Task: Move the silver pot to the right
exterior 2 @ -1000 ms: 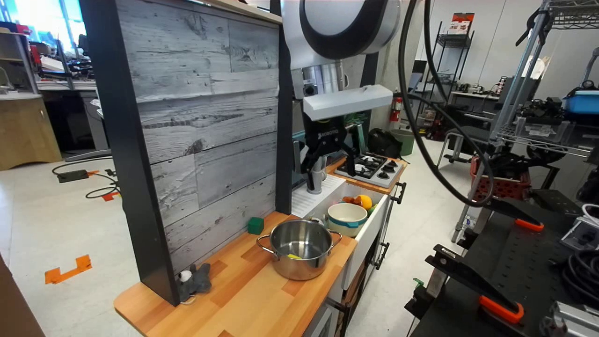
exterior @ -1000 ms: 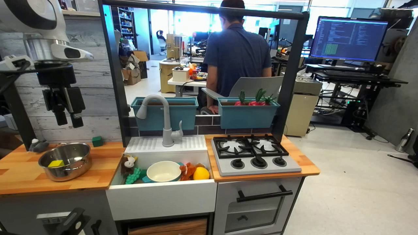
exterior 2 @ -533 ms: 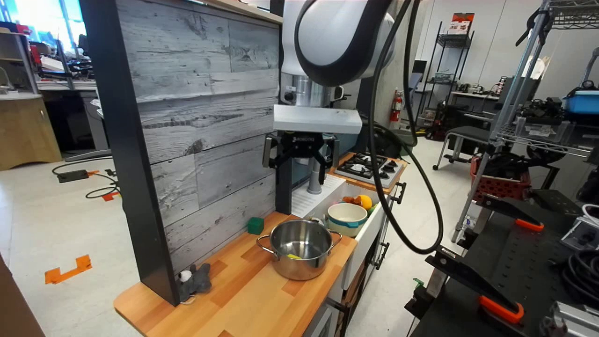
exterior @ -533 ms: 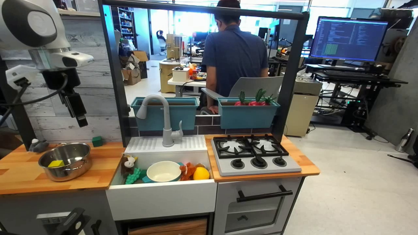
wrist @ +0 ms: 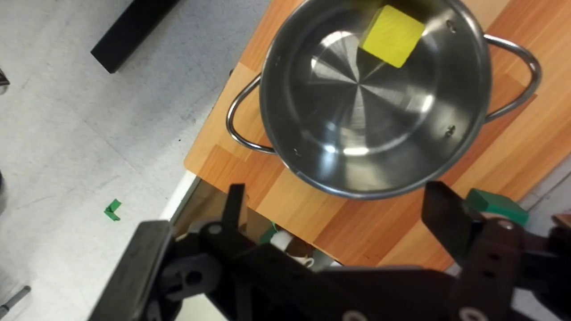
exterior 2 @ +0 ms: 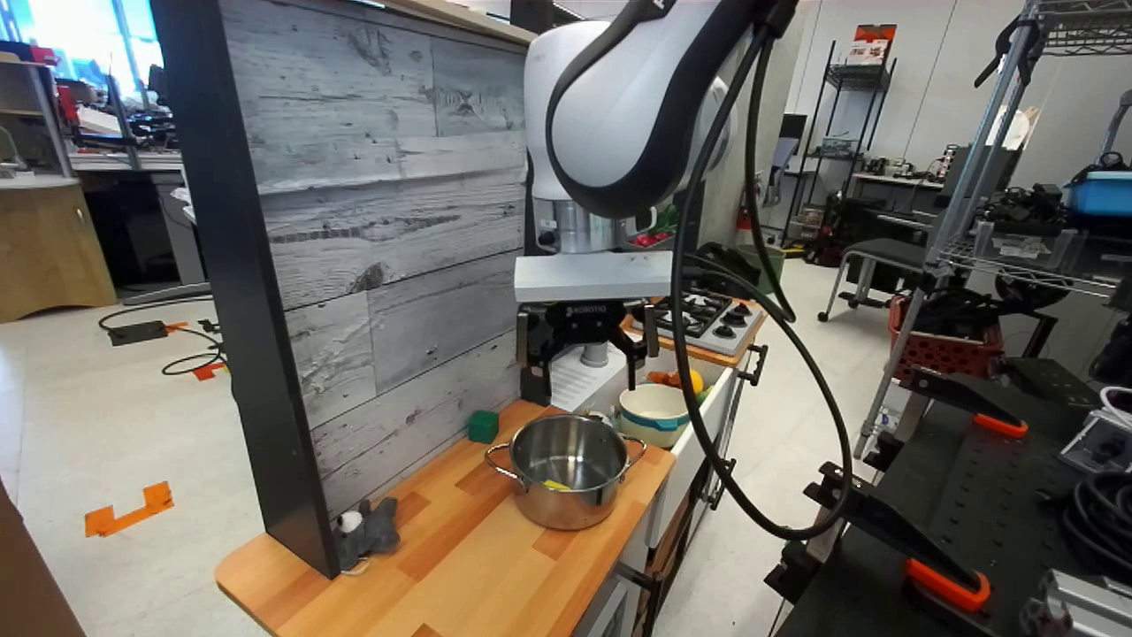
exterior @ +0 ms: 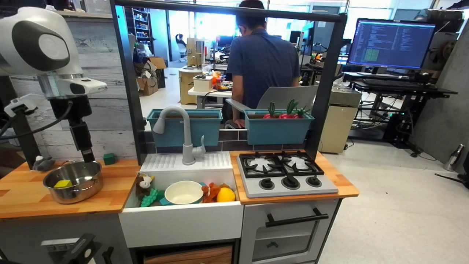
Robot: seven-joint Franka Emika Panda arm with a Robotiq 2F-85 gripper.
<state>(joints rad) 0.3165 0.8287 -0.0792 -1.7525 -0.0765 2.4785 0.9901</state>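
Observation:
The silver pot [exterior: 78,194] stands on the wooden counter left of the sink, with a yellow block [exterior: 63,183] inside. In an exterior view the pot [exterior 2: 566,513] shows its two loop handles, and in the wrist view its inside [wrist: 357,116] fills the upper middle. My gripper [exterior 2: 588,393] is open and empty, pointing down above the pot's sink-side rim. In an exterior view the gripper [exterior: 88,160] shows edge-on, its tips overlapping the pot's far right rim. In the wrist view its fingers [wrist: 233,203] stand wide apart below the pot's rim; contact with the pot cannot be told.
A green block [exterior: 109,158] sits by the wall panel [exterior 2: 407,265], close to the pot. A grey plush toy [exterior 2: 376,528] lies at the back corner. The sink [exterior: 183,212] holds a cream pot [exterior: 183,192] and toys under a faucet [exterior: 187,146]. A stove [exterior: 253,187] is further right.
My gripper has turned about its axis, so it is edge-on in an exterior view, and has come down toward the pot's rim. It stays open. The pot has not moved.

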